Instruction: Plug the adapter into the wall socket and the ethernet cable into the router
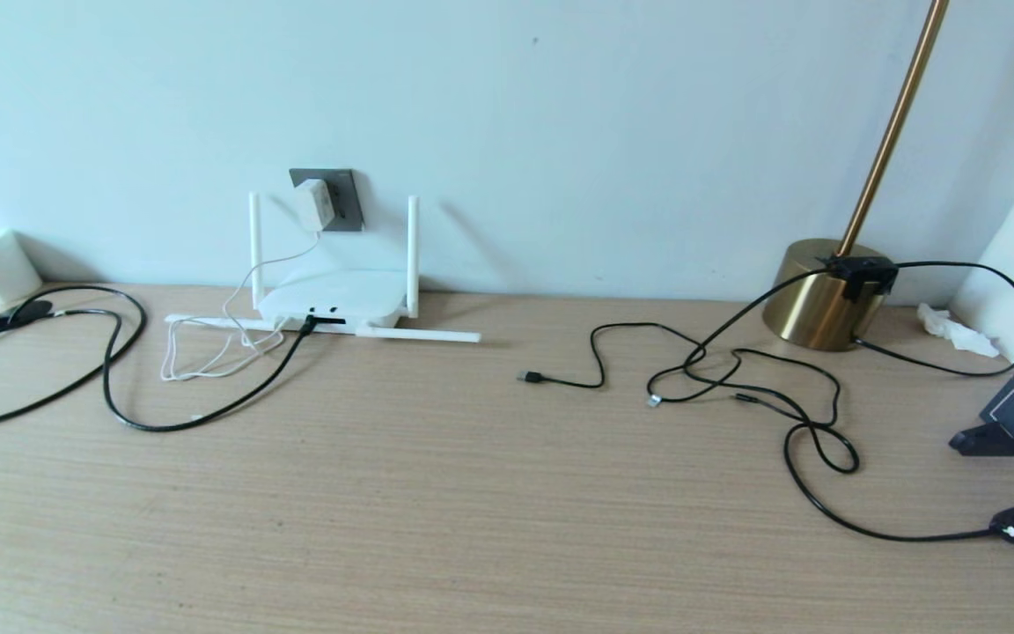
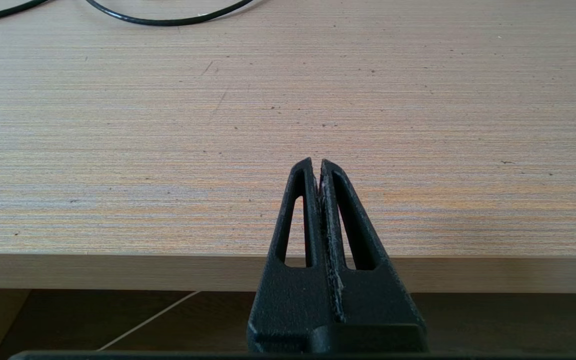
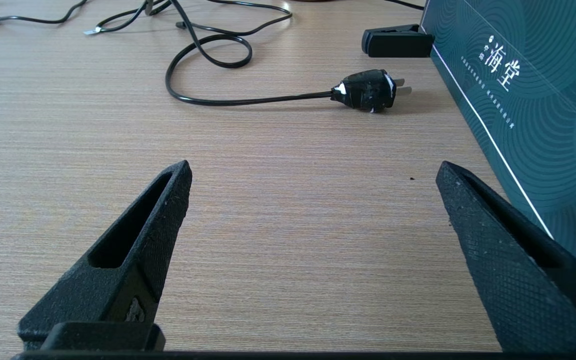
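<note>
Both steps look done: the small white adapter (image 1: 314, 203) sits in the dark grey wall socket (image 1: 339, 199), the thick black ethernet cable (image 1: 208, 412) meets the flat white router (image 1: 335, 299), left gripper (image 2: 317, 165) pressed closed, right gripper (image 3: 313, 172) spread wide, both empty at the wooden desk (image 1: 472, 511) edge, so nothing more seems needed.

Matt wood-grain table (image 1: 472, 493), glossy brass lamp base (image 1: 811, 299)

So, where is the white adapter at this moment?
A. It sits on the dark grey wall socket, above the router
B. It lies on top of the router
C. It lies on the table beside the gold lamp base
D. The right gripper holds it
A: in the head view the adapter sits against the wall socket, above the router, with its thin white cord hanging down to the table.
</note>
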### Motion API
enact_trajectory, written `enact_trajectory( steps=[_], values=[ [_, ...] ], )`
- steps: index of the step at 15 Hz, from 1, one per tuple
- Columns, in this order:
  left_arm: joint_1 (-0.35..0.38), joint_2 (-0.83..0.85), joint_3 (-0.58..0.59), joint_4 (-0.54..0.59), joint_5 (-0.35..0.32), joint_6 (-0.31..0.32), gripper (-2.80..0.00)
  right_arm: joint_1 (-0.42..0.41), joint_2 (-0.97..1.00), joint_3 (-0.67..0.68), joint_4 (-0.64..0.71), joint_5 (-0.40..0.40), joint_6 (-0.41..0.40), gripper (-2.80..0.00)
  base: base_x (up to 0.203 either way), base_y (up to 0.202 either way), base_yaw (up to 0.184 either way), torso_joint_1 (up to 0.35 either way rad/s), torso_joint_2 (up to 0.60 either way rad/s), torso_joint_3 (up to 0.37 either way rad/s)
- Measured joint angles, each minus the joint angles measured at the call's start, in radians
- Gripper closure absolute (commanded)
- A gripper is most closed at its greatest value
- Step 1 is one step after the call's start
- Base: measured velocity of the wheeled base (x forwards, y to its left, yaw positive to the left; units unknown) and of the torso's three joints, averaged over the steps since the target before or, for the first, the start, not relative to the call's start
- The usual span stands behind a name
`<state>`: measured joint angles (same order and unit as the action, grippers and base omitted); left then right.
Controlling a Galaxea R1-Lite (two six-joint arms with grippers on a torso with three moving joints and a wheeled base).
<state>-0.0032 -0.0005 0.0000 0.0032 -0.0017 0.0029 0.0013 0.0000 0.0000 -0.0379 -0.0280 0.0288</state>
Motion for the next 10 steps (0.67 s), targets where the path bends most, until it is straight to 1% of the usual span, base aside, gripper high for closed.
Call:
enact_trajectory(
  steps=[10],
  values=[
    [0.000,-0.001,0.000,0.000,0.000,0.000,0.00,-0.001,0.000,0.000,0.001,-0.002,0.016,-2.80,0.000,0.000,0.000,0.000,0.00,0.000]
  ],
)
